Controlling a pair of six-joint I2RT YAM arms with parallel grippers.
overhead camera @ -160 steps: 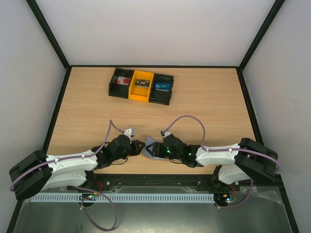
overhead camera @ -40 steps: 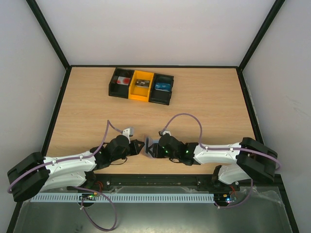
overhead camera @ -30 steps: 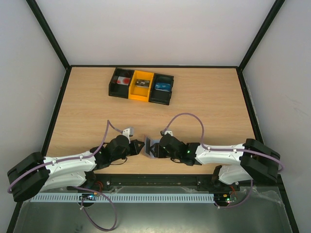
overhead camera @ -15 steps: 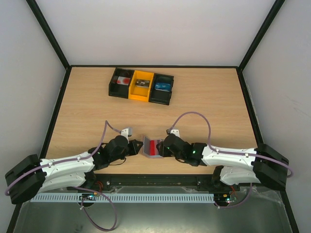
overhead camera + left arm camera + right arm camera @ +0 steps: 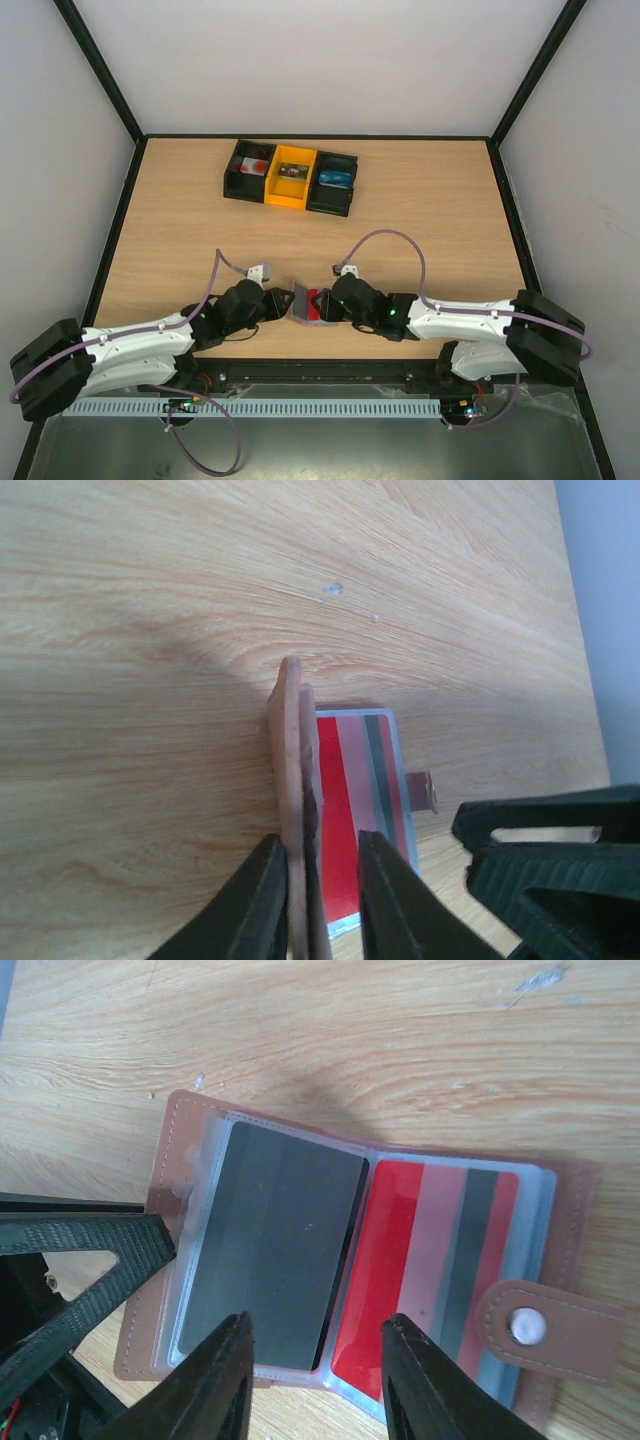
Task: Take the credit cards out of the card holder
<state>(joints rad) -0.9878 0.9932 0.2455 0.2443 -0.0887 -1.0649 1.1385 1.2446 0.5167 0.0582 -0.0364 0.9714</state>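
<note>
holder open, both cards seated: removal not begun

status. the flat brown-rimmed card holder with clear pockets [image 5: 572,1230] lies opened near the front edge of the pale wooden surface [image 5: 420,230], between the two arms. i count two credit cards, each fully inside its pocket. a red-and-pink striped thin card [image 5: 430,1260] sits in the half that carries the brown snap tab [image 5: 545,1328]. a dark grey thin card [image 5: 275,1250] sits in the other half. neither shows any edge drawn out. by my judgement the opening step is done and all of the removal is left: two cards to pull.

pincers. the right pincer [image 5: 315,1360] is partly open and empty, hovering over the fold between the two pockets. the left pincer [image 5: 320,865] is narrow and straddles the holder's outer flap. one finger [image 5: 255,910] lies against the brown cover, but a sliver of gap shows on the other side, so i cannot tell whether it truly clamps.

views compared. the left wrist view shows that flap edge-on, raised close to upright off the surface, which the right wrist view does not make plain. only the right wrist view shows the grey card's face and both pockets together. the top view resolves neither, but it alone gives the layout: a row of black and orange plastic bins [image 5: 290,178] stands well apart at the far side.
</note>
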